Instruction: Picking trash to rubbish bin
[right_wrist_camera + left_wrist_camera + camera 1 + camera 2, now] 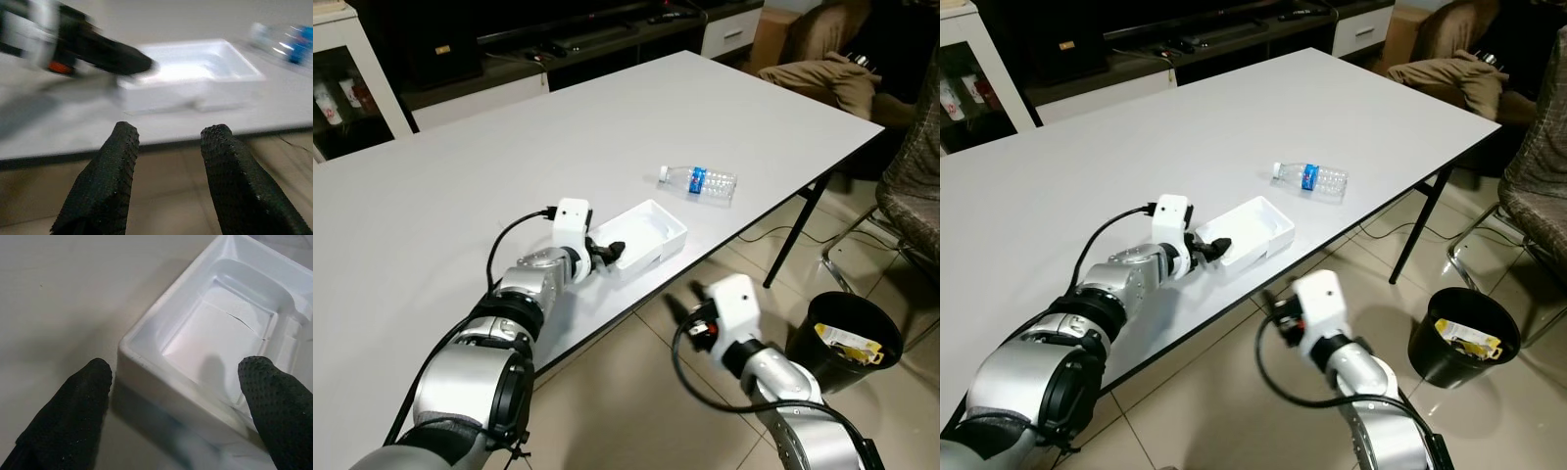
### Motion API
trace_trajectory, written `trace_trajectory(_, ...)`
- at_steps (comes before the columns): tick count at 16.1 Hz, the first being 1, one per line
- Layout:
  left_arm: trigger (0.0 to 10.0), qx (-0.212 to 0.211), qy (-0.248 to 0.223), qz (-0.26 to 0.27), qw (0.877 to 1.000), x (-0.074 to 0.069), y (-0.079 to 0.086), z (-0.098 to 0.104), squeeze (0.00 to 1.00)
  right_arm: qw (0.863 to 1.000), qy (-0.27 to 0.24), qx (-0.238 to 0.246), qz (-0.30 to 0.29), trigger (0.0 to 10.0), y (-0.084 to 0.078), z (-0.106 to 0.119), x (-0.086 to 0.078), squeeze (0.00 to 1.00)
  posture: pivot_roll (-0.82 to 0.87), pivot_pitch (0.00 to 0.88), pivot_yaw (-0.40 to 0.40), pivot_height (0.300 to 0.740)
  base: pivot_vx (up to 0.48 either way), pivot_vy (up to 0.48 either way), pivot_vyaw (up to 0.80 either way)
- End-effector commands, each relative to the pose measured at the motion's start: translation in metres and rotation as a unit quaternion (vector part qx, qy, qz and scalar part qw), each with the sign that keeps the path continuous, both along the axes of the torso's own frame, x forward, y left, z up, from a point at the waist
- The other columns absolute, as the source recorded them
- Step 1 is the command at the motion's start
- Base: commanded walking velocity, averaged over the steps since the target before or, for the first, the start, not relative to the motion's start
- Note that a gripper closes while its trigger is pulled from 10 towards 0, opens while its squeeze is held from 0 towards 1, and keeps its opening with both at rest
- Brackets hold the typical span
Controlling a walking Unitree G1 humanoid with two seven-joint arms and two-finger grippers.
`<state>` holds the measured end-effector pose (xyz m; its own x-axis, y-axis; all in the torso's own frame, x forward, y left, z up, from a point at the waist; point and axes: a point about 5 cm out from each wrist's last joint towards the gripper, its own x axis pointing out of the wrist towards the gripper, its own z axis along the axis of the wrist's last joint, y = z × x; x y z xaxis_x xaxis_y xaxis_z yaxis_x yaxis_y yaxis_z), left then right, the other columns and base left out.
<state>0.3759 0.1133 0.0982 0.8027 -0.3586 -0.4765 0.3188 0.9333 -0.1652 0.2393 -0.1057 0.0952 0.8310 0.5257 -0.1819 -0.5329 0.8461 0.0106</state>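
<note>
Worktop [460, 186], white, fills the upper left and centre of the head view. We've got our left gripper [607, 257] at the near corner of a white plastic tray [651, 233], fingers [73, 416] spread w/ one outside the wall and one over the inside, not clamped on it. Tray sits centre frame, near the worktop's front edge. Plastic water bottle [698, 181] w/ blue label lies on its side just beyond, centre right. Our right gripper [166, 181] is held just higher than the worktop, out past its front edge over the tiled floor, fingers apart, holding nothing. Black rubbish bin [847, 338] w/ some yellow trash inside stands lower right.
</note>
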Motion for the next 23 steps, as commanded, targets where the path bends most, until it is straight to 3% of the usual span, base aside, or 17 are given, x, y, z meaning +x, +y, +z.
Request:
trace_trajectory(1, 10.0, 0.006, -0.001, 0.001, 1.000, 0.002, 0.000, 0.004, 0.00, 1.000, -0.005, 0.010, 0.027, 10.0, 0.005, 0.005, -0.003, 0.00, -0.19, 0.000, 0.052, 0.740, 0.000, 0.000, 0.00)
trace_trajectory(3, 10.0, 0.013, -0.009, -0.011, 1.000, 0.005, -0.003, 0.009, 0.00, 0.999, 0.001, 0.010, 0.043, 10.0, 0.008, 0.004, -0.005, 0.00, -0.20, 0.000, 0.052, 0.740, 0.000, 0.000, 0.00)
trace_trajectory(7, 10.0, 0.071, 0.013, -0.041, 0.997, -0.002, -0.001, -0.004, 0.00, 0.998, 0.009, 0.014, 0.060, 10.0, 0.010, 0.004, -0.006, 0.00, -0.20, 0.000, 0.055, 0.740, 0.000, 0.000, 0.00)
trace_trajectory(8, 8.9, 0.083, 0.017, -0.051, 0.995, -0.003, 0.002, -0.007, 0.00, 0.997, 0.015, 0.013, 0.071, 10.0, 0.011, 0.003, -0.008, 0.00, -0.20, 0.000, 0.055, 0.740, 0.000, 0.000, 0.00)
trace_trajectory(9, 2.6, 0.091, 0.016, -0.052, 0.994, -0.003, 0.005, -0.007, 0.00, 0.997, 0.016, 0.013, 0.072, 10.0, 0.011, 0.003, -0.008, 0.00, -0.20, 0.000, 0.055, 0.740, 0.000, 0.000, 0.00)
trace_trajectory(10, 0.0, 0.101, 0.014, -0.050, 0.993, -0.003, 0.009, -0.008, 0.00, 0.997, 0.016, 0.012, 0.073, 10.0, 0.011, 0.003, -0.009, 0.00, -0.20, 0.000, 0.055, 0.740, 0.000, 0.000, 0.00)
trace_trajectory(17, 0.0, 0.101, -0.001, -0.029, 0.994, 0.001, 0.022, 0.000, 0.00, 0.997, 0.012, 0.003, 0.070, 10.0, 0.011, 0.001, -0.007, 0.00, -0.18, 0.000, 0.050, 0.740, 0.000, 0.000, 0.00)
trace_trajectory(23, 0.0, 0.056, 0.003, -0.024, 0.998, 0.003, 0.020, 0.004, 0.00, 0.998, 0.007, -0.005, 0.067, 10.0, 0.011, 0.000, -0.003, 0.00, -0.18, 0.000, 0.050, 0.740, 0.000, 0.000, 0.00)
